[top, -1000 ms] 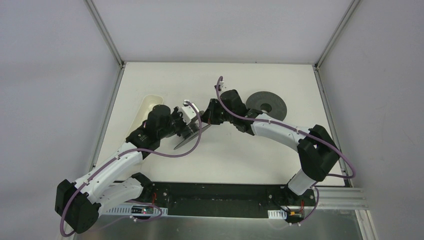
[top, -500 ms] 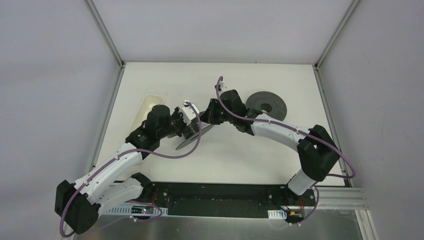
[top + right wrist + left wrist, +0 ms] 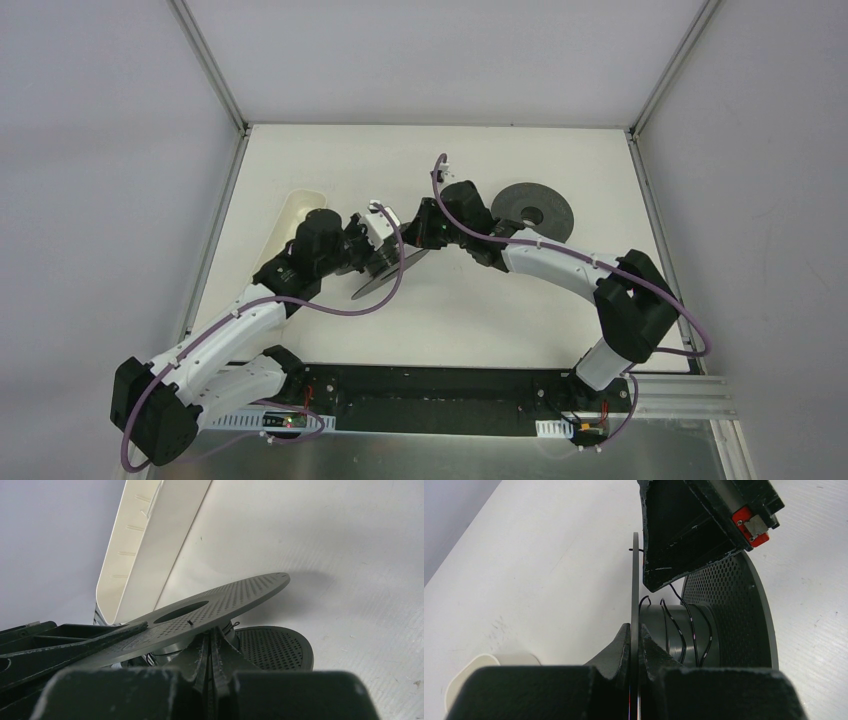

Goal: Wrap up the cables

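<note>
Black spool (image 3: 724,610) carries cables (image 3: 683,635) on hub; left tool (image 3: 634,630) pinches flange, right tool (image 3: 209,635) closed; white tray (image 3: 150,545) nearby.

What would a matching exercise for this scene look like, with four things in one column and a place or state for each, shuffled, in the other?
Things:
1. black perforated spool between the two arms
2. second black spool, a flat disc
3. cream plastic tray
4. thin dark cable

Places or states:
A. lying flat at the far right of the table
B. wound round the grey hub
C. flange pinched by the left gripper
D. by the table's left edge

Pairs: 1-C, 2-A, 3-D, 4-B
</note>
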{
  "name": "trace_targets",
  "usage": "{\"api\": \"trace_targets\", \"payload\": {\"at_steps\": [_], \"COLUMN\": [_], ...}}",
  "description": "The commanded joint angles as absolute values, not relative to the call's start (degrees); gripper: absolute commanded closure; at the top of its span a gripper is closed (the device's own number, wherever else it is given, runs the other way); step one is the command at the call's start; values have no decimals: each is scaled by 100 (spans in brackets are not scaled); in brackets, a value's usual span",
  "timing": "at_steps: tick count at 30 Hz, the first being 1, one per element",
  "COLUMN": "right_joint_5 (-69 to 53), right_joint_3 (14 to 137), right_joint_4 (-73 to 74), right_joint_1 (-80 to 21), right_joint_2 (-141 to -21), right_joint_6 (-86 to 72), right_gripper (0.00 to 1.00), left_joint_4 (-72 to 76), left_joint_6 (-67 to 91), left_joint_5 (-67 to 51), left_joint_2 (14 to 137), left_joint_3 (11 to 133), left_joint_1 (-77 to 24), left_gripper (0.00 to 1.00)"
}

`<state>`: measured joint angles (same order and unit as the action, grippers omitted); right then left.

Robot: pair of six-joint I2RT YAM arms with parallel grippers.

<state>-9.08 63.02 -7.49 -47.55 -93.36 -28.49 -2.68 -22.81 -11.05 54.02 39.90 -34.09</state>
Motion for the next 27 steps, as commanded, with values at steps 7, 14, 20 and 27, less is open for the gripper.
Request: {"api": "trace_targets", "payload": {"at_steps": [7, 14, 20, 27], "right_joint_5": [-741, -772, -770, -707], "right_joint_3": [6243, 6248, 6229, 6247], "right_joint_4": [-1205, -1162, -1042, -944], "right_joint_1": [-4789, -4783, -4789, -4782], "right_joint_2": [-8976, -9023, -9044, -8989], "right_joint_6": [-2999, -3014, -3033, -3032], "right_gripper": [100, 100, 92, 88], "left_joint_4": [169, 158, 158, 158], "left_joint_6": [-2292, -2222, -2146, -2137], "left_joint_5": [-952, -918, -839, -793], "left_joint_2": [5429, 5431, 5461, 5455], "left_joint_3": [4109, 4148, 4186, 4200], "left_joint_1": [-3428, -3428, -3427, -3428], "left_gripper": [100, 100, 100, 100]}}
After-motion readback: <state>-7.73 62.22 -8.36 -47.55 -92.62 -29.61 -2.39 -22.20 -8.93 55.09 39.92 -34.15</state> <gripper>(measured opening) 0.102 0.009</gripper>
